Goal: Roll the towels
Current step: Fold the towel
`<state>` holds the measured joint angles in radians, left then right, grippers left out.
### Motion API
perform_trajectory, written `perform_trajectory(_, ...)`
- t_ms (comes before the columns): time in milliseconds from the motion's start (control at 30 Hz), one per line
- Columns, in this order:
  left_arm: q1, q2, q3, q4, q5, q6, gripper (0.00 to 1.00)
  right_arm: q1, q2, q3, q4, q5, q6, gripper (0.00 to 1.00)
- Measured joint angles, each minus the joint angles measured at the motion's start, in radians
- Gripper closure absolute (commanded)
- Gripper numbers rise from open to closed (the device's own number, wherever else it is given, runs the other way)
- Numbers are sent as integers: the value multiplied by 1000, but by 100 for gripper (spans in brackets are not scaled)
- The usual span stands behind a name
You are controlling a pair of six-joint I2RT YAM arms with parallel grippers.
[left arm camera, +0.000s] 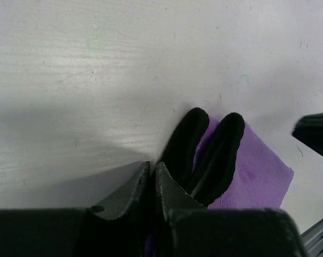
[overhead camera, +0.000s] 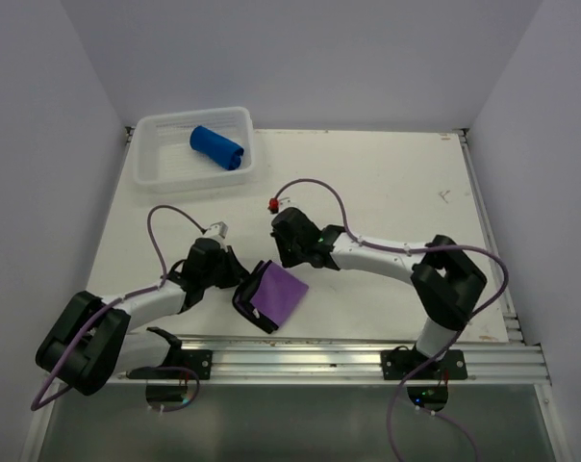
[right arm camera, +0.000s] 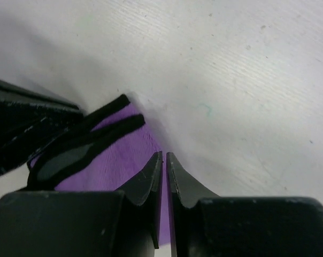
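The light purple towel [overhead camera: 281, 292] with a dark edge lies near the table's front, partly lifted and folded at its left side. My left gripper [overhead camera: 240, 281] is shut on its left edge; in the left wrist view [left arm camera: 152, 167] the dark edge curls up just past the jaws, with purple cloth [left arm camera: 258, 176] beyond. My right gripper [overhead camera: 279, 262] is shut above the towel's far corner; purple cloth [right arm camera: 118, 160] shows between and beside its jaws [right arm camera: 165, 156]. The royal blue towel [overhead camera: 216, 147] lies rolled in the basket.
The white mesh basket [overhead camera: 146, 159] stands at the table's back left. A metal rail [overhead camera: 348, 351] runs along the front edge just in front of the towel. Walls close in on the left, right and back.
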<state>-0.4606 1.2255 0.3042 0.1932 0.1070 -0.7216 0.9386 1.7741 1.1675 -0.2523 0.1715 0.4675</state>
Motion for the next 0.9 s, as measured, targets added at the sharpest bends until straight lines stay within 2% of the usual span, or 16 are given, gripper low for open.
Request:
perform_trajectory(167,0,0,0,0,0,0,87,16,-186,-75,-58,23,19,89)
perform_trajectory(300,0,-1,-2,1,0,0,87,54,-251,-127,-77,19,57,90)
perform_trajectory(600,-19,-46,-35,-1,-8,-19,90,109,-217,-253,-80,-45,164,89)
perform_trajectory(900,-55,-80,-60,-8,-19,-55,91,108,-108,-242,-62,-52,177,89)
